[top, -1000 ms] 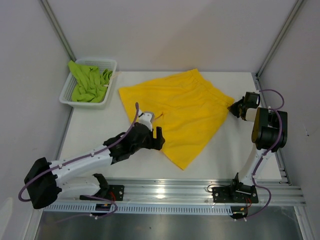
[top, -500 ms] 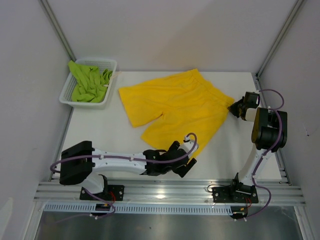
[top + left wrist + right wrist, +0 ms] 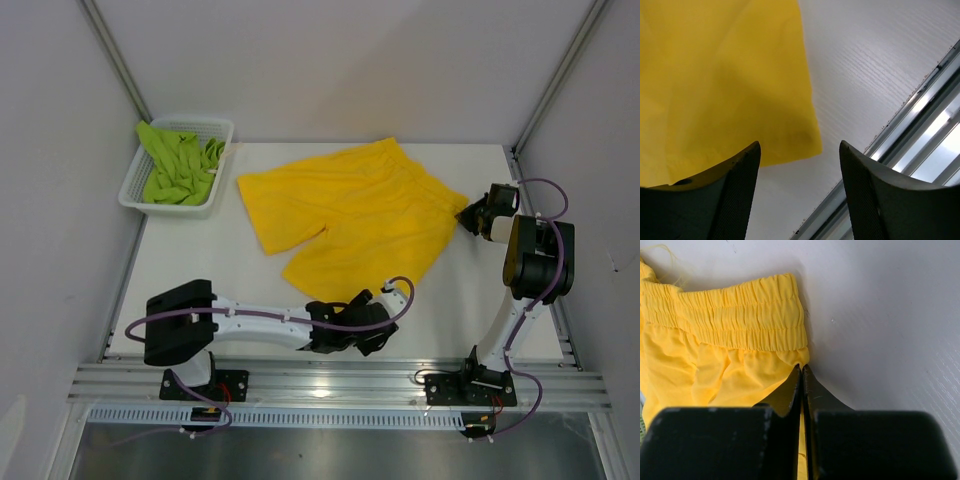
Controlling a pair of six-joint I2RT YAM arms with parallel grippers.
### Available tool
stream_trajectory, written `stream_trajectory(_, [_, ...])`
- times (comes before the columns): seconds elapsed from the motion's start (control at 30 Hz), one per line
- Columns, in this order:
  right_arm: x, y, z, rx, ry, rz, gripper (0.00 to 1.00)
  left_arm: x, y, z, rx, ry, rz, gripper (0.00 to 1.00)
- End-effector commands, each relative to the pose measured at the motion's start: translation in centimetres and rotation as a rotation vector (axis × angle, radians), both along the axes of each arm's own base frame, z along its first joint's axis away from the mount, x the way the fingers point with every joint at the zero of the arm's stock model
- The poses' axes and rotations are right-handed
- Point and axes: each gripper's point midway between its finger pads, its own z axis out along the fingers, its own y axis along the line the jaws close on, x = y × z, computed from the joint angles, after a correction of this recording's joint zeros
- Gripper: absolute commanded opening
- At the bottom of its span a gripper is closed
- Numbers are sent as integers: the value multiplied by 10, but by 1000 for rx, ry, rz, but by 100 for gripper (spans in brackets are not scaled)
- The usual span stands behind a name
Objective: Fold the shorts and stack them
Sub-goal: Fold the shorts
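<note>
The yellow shorts [image 3: 350, 210] lie spread flat on the white table, one leg pointing left, the other toward the near left. My left gripper [image 3: 385, 312] hovers low at the near leg's hem corner, open. In the left wrist view the left gripper [image 3: 800, 145] has bare table between its fingers, and the yellow shorts' hem corner [image 3: 730, 75] lies just ahead of its tips. My right gripper [image 3: 468, 215] is at the shorts' right waist corner. In the right wrist view the right gripper [image 3: 801, 367] is shut on yellow shorts fabric [image 3: 740, 325] just under the elastic waistband. The lime green shorts [image 3: 178, 165] sit crumpled in the basket.
A white mesh basket [image 3: 172, 208] stands at the table's back left corner. An aluminium rail [image 3: 350, 378] runs along the near edge, close behind my left gripper, and shows again as the rail [image 3: 925, 120] in the left wrist view. Frame posts rise at the back corners.
My left arm swung from the shorts' crotch area to the near hem corner and its jaws narrowed somewhat. The yellow shorts lie as before, both legs showing. The right arm has stayed put.
</note>
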Motion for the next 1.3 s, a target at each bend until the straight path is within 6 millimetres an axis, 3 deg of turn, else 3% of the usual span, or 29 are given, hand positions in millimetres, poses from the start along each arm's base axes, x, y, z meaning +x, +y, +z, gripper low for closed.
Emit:
stream_trajectory(0.0, [-4, -4, 2, -29, 29, -11, 0, -7, -16, 6, -3, -1, -58, 66])
stream_trajectory(0.23, [-4, -3, 2, -27, 32, -9, 0, -12, -21, -17, 35, 43, -67, 62])
stream_trajectory(0.33, [-4, -3, 1, -27, 33, -9, 0, -6, -17, -32, 86, 45, -30, 53])
stream_trajectory(0.53, [-10, -4, 3, -35, 66, -18, 0, 6, -9, -43, 97, 79, 40, 24])
stream_trajectory(0.57, [-8, -9, 7, -51, 72, -32, 0, 5, -12, -42, 87, 82, 32, 12])
stream_trajectory(0.6, [-21, -10, 1, -65, 145, -36, 0, 5, -12, -40, 82, 83, 31, 3])
stream_trajectory(0.63, [-23, -14, 9, -91, 150, -50, 0, 2, -12, -40, 78, 99, 23, 0])
stream_trajectory(0.73, [-31, -28, 25, -167, 195, -91, 0, -8, -17, -26, 31, 132, -8, 0])
stream_trajectory(0.9, [-39, -25, 41, -209, 215, -64, 0, -46, -29, 14, -104, 232, -113, 0])
stream_trajectory(1.0, [-39, -14, 35, -196, 230, -2, 13, -63, -27, 45, -191, 285, -137, 0])
stream_trajectory(1.07, [-36, -3, 31, -154, 214, 48, 27, -64, -21, 64, -233, 287, -120, 0])
stream_trajectory(1.13, [-35, 1, 29, -135, 208, 71, 37, -59, -9, 68, -213, 283, -76, 0])
stream_trajectory(1.2, [-36, 1, 29, -136, 208, 71, 38, -52, -2, 77, -231, 285, -38, 0])
stream_trajectory(1.27, [-38, -1, 27, -138, 215, 67, 38, -46, 7, 72, -226, 301, -2, 0])
